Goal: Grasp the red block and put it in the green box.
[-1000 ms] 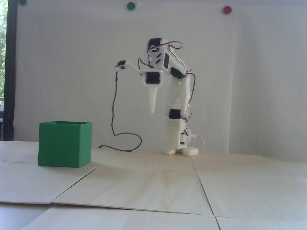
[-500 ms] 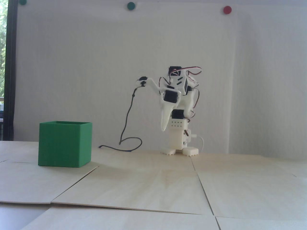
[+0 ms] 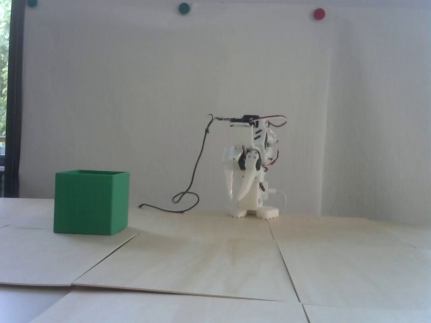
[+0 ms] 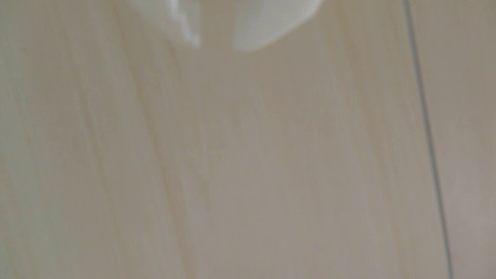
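Pointing down near its base in the fixed view, the white hand (image 3: 235,198) shows empty fingers; only there stands the matte green open-topped box (image 3: 91,202), well apart. The wrist view shows just fingertips (image 4: 193,37) over the pale wooden counter (image 4: 241,161); no red block is visible.

From my station, the green box (image 3: 91,202) looks like matt plastic, its front face marked with fine vertical ribbing. The worktop (image 3: 215,262) is pale wood in flat panels, smooth and faintly sheened, and my wrist view shows its long grain streaks (image 4: 166,161) and a thin dark seam (image 4: 426,134) between panels. The arm (image 3: 251,168) reads as white matt plastic with glossy black servo housings. I see the gripper (image 3: 235,195) as the same white plastic, smooth and slightly translucent at the tips. The cable (image 3: 198,158) looks like black rubbery sheathing.
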You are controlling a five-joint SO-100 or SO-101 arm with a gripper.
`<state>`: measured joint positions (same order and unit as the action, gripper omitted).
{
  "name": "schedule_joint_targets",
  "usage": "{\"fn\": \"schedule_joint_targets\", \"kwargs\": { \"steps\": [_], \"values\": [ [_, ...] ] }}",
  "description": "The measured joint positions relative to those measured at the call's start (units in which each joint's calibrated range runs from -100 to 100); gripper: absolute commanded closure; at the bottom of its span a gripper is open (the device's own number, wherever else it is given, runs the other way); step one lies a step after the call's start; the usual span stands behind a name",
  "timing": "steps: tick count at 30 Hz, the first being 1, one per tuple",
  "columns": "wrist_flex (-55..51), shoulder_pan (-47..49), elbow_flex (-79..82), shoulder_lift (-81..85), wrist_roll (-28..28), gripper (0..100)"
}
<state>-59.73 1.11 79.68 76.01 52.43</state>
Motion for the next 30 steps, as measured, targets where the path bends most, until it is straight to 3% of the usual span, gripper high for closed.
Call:
{"fn": "schedule_joint_targets", "kwargs": {
  "steps": [5,8,18,30],
  "values": [
    [0.8,0.1,16.9,15.4,1.2,98],
    [-1.2,0.4,17.0,20.7,1.3,98],
    [-14.5,1.2,17.0,22.0,1.7,98],
    [-15.1,1.2,17.0,22.0,1.7,98]
  ]
}}
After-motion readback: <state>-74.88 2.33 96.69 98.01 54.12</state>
